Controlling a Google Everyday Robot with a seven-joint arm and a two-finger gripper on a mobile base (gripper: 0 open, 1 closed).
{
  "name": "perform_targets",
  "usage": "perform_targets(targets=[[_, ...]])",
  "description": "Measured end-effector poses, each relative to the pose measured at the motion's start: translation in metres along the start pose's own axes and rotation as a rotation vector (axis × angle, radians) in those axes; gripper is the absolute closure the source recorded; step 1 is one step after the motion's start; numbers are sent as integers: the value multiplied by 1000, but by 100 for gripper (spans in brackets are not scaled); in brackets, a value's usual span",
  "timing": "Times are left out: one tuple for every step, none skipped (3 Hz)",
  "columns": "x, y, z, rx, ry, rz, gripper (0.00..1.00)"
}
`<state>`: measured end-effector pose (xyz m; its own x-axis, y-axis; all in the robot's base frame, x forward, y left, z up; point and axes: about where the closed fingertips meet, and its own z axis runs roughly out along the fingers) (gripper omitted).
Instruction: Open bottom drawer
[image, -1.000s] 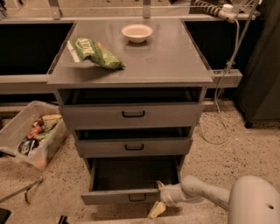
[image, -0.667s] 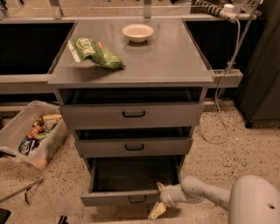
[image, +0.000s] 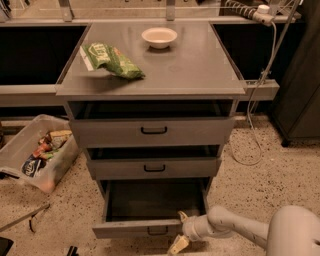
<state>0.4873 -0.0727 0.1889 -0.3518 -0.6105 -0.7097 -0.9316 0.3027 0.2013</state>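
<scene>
End effector (image: 180, 231), fingers (image: 178, 245) spread astride the bottom drawer (image: 125, 229) front's right end, apparently hooking it outward; the drawer stands well open.

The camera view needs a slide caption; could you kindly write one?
Gripper at the front edge of the pulled-out bottom drawer, its dark interior exposed.

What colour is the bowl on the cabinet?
The small round bowl is cream-white, camera view; the gripper is at the grey bottom drawer.
</scene>
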Motion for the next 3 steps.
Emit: perform_targets(targets=[[-2, 1, -2, 0, 0, 0, 0], [7, 24, -7, -22, -10, 27, 0], [4, 24, -9, -22, -10, 27, 0]])
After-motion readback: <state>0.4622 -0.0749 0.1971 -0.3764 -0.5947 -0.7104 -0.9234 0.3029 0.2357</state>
